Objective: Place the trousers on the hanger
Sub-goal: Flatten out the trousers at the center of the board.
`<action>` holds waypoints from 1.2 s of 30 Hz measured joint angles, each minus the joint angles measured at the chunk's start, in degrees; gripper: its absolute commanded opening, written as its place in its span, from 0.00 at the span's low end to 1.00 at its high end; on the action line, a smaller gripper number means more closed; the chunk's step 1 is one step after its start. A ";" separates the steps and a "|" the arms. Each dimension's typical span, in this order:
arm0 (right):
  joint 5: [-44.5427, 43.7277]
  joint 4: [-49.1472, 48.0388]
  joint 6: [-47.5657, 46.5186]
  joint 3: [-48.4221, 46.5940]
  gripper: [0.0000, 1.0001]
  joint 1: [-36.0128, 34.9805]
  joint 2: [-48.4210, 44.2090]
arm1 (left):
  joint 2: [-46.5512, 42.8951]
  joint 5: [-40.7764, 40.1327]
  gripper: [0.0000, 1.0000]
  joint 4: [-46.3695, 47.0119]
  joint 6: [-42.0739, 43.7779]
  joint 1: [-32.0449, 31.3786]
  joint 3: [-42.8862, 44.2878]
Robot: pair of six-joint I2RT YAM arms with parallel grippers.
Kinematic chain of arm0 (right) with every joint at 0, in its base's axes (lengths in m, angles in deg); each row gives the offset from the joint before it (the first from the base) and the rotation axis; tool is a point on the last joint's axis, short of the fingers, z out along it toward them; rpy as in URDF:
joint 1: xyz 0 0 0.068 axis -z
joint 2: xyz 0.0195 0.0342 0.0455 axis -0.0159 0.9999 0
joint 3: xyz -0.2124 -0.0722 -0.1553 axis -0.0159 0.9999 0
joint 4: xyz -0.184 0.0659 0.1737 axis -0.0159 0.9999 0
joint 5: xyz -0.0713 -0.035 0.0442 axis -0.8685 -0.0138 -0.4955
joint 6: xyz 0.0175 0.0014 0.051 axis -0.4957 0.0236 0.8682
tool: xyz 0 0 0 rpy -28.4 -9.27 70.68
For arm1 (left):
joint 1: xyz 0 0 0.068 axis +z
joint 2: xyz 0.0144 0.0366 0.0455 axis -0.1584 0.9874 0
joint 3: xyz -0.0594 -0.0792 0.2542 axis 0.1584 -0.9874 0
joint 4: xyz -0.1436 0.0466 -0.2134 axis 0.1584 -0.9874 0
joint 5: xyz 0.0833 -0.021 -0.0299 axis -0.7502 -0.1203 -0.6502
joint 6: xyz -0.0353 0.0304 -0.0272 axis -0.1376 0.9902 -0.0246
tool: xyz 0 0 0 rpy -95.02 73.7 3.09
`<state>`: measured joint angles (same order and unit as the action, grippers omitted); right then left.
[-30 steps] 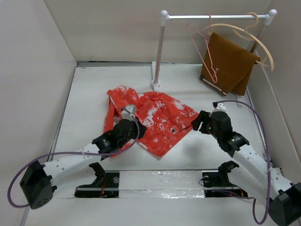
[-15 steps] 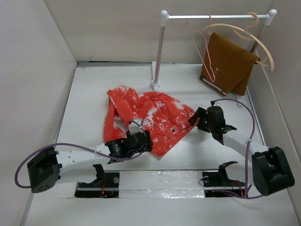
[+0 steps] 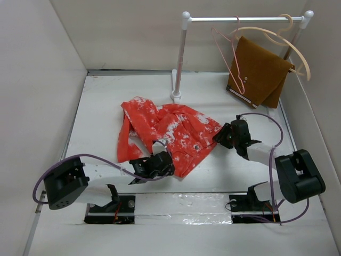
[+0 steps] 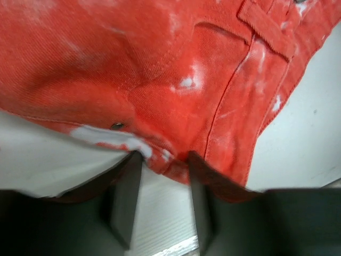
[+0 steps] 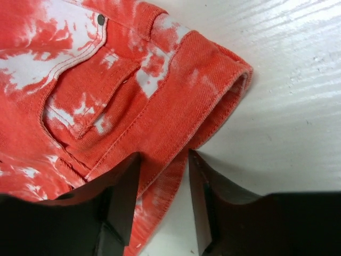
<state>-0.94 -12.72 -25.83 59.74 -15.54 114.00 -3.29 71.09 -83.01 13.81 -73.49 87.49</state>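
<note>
left gripper (image 4: 163, 157): jaws apart, low on the table (image 3: 101, 106), the two fingers straddling the near edge of the trousers (image 3: 170, 128); cloth lies between the tips but nothing is clamped.
right gripper (image 5: 162, 157): also spread, its fingers either side of the waistband corner at the garment's right end; the band sits in the gap, ungripped.
trousers: lying crumpled and flat on the table between the two arms, waist end to the right, legs running up and left; a small button (image 5: 100, 20) shows beside the pocket seam in the right wrist view.
hanger (image 3: 231, 63): hooked on the rail (image 3: 245, 19) at the far right, well apart from the garment and untouched.
other things on the rail: a brown cloth (image 3: 258, 74) draped over a pale wooden hanger (image 3: 277, 34), just beside the pink one.
step in hand: judged to be the pick-up, both arms lined up on opposite edges before closing.
next move calls for: closing both pairs of jaws squarely on the fabric, deep enough to catch the thick band rather than only its lip, then lifting together so the cloth hangs straight for the carry to the rail.
</note>
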 measured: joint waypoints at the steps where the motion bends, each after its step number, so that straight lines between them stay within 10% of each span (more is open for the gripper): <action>1: 0.07 -0.79 0.22 -0.02 0.34 0.00 0.46 | 0.52 0.11 0.21 0.76 0.07 0.00 0.00; 4: 0.24 -1.99 0.87 -0.02 0.13 0.04 1.07 | 2.32 0.55 0.00 2.95 0.66 0.00 0.00; 17: -10.93 6.82 -5.62 -6.99 0.00 2.69 -15.32 | 10.84 9.03 0.01 17.86 7.80 -13.81 14.82; 19: -12.41 9.90 -7.30 -10.25 0.00 4.50 -15.54 | 15.41 12.11 0.20 21.99 9.51 -15.02 19.91; 24: -15.47 13.38 -10.34 -13.49 0.40 10.80 -15.43 | 23.28 19.93 0.55 26.34 12.22 -15.98 26.14; 29: -16.31 13.62 -11.72 -12.31 0.69 14.34 -18.51 | 18.60 14.10 0.62 21.66 14.08 -17.14 21.99; 30: -15.56 13.62 -11.91 -11.93 0.67 14.34 -19.54 | 16.09 11.10 0.62 19.74 14.32 -17.14 21.03; 34: -10.67 12.50 -13.25 -10.80 0.00 11.06 -23.67 | 4.52 -0.35 0.60 12.87 13.75 -15.30 19.10; 36: -8.00 11.54 -14.10 -10.29 0.00 6.75 -24.76 | -4.02 -5.25 0.57 10.10 11.63 -9.57 17.57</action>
<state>-8.94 -1.18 -39.93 49.45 -8.78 89.24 -7.32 65.84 -72.91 25.44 -83.07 105.06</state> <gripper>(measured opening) 0.033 0.597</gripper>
